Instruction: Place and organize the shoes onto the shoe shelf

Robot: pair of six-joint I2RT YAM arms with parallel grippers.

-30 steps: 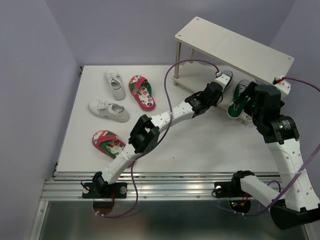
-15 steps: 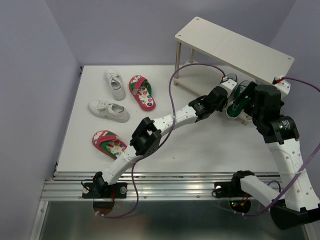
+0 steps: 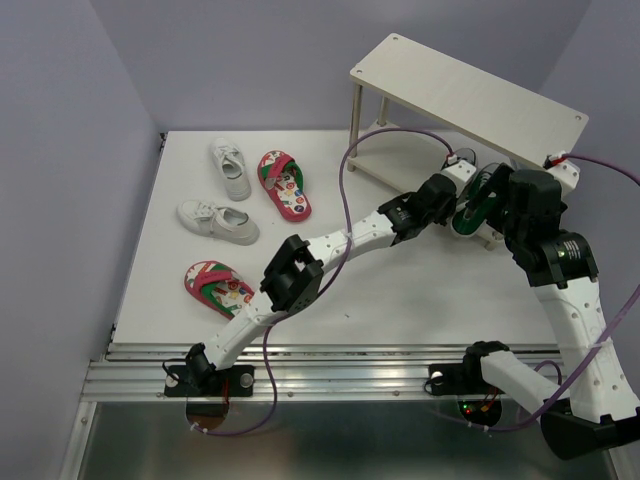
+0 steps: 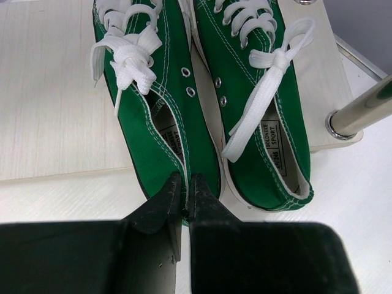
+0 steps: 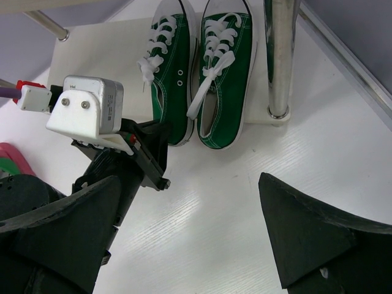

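Two green sneakers stand side by side on the lower board of the shoe shelf, toes pointing in. My left gripper is shut on the heel rim of the left green sneaker; the right green sneaker lies touching beside it. Both also show in the right wrist view, the left one and the right one. My right gripper is open and empty, held over the table just in front of the pair. Two white sneakers and two red-pink flip-flops lie on the table at the left.
A shelf post stands right beside the right green sneaker. The left arm stretches diagonally across the table's middle. Purple cables loop above it. Walls close in at the left and back.
My left gripper has carried the held green sneaker to the right and set it against the other green sneaker on the lower board. The right arm has stayed put.
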